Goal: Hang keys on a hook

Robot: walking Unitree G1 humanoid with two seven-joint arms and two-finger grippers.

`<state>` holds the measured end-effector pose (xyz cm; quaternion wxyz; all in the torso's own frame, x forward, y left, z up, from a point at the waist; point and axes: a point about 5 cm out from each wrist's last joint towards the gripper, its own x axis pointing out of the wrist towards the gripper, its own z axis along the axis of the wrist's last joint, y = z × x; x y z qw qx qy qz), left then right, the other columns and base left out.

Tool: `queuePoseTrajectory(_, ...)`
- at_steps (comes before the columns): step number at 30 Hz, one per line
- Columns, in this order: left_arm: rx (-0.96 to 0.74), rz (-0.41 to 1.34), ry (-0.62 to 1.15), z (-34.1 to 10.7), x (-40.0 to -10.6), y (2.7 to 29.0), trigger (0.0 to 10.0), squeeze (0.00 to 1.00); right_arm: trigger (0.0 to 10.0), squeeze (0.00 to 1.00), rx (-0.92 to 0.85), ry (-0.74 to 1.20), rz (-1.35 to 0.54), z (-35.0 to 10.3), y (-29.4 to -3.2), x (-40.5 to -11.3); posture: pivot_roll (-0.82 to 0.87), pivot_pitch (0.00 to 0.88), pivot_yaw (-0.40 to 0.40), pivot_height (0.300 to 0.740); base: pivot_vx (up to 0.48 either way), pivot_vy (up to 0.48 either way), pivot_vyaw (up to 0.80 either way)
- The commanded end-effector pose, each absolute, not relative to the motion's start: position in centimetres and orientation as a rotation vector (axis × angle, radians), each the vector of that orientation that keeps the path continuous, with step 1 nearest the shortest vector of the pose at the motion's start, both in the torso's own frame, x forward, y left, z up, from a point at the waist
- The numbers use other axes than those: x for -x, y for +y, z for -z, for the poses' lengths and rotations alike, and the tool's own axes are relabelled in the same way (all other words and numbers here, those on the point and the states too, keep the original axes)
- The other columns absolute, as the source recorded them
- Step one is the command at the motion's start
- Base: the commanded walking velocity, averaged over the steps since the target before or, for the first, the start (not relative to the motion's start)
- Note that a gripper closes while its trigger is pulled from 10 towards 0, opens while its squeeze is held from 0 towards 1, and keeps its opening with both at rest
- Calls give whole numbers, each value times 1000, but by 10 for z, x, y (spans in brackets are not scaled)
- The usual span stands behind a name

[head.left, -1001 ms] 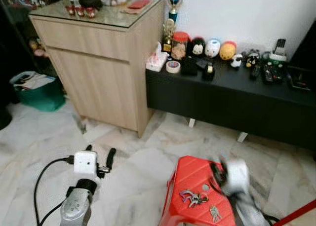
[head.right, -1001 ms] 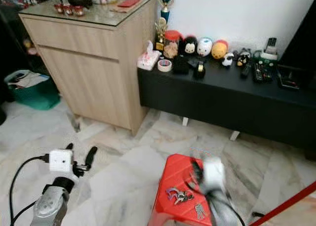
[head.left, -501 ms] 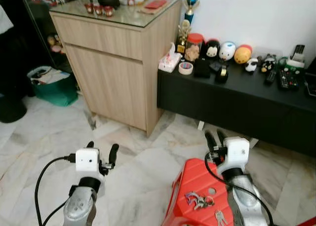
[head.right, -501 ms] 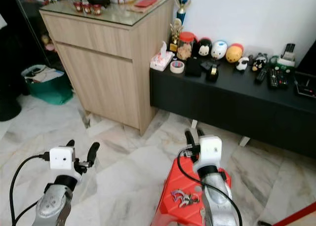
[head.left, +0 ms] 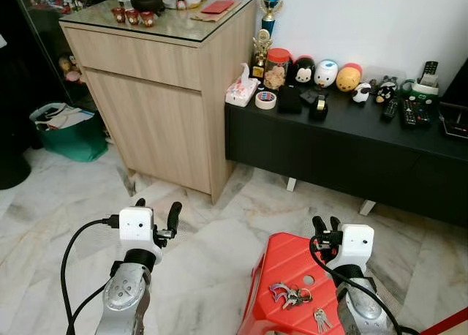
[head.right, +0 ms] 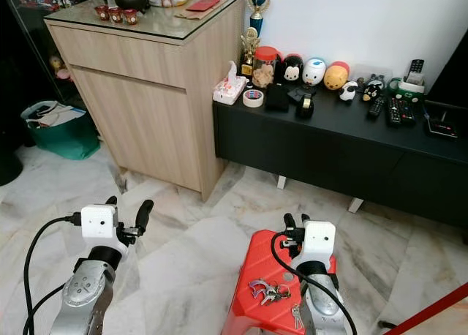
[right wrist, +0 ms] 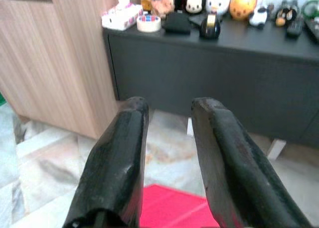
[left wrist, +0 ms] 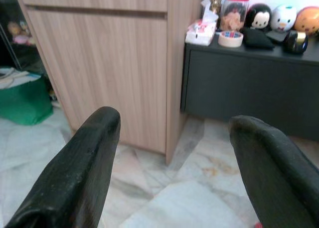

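Two bunches of keys lie on the red stool (head.left: pixel 285 276) just in front of the robot: a larger ringed bunch of keys (head.left: pixel 288 295) near the middle of the seat and a smaller set of keys (head.left: pixel 320 319) just beside it toward the near edge. The right gripper (head.left: pixel 325 224) hangs above the stool's far edge, past the keys, its two black fingers (right wrist: pixel 119 153) a narrow gap apart with nothing between them. The left gripper (head.left: pixel 156 212) is held out over the marble floor (head.left: pixel 205 240), well apart from the stool, its fingers spread wide and empty. Ahead stand a wooden cabinet (head.left: pixel 161 93) and a low black bench (head.left: pixel 344 141) crowded with small toys and remote controls; no hook can be made out. The pickup has not yet begun, and the main risk is that the right gripper sits beyond the keys, so a straight descent would close on bare plastic. The keys lie flat and loose, so narrow fingers may catch a single key, drag the bunch off the seat, or snag both sets at once.
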<state>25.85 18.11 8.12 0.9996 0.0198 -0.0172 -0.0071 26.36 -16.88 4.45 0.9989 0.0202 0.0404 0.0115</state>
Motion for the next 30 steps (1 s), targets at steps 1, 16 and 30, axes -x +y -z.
queuePoseTrajectory(1, -36, 17, -1, -75, -257, 181, 10000, 0, 10000, 0, -29, 63, -26, -50, -171, -265, 7, 0, -22, 740, 0, 0, 0)
queuePoseTrajectory(16, -31, 15, -1, -76, -258, 178, 10000, 0, 10000, 0, 1, 146, -29, -42, -169, -268, 15, 0, -33, 740, 0, 0, 0)
queuePoseTrajectory(30, -22, 21, 4, -75, -259, 174, 10000, 0, 10000, 0, -2, 153, -55, -42, -167, -269, 7, 0, -36, 662, 0, 0, 0)
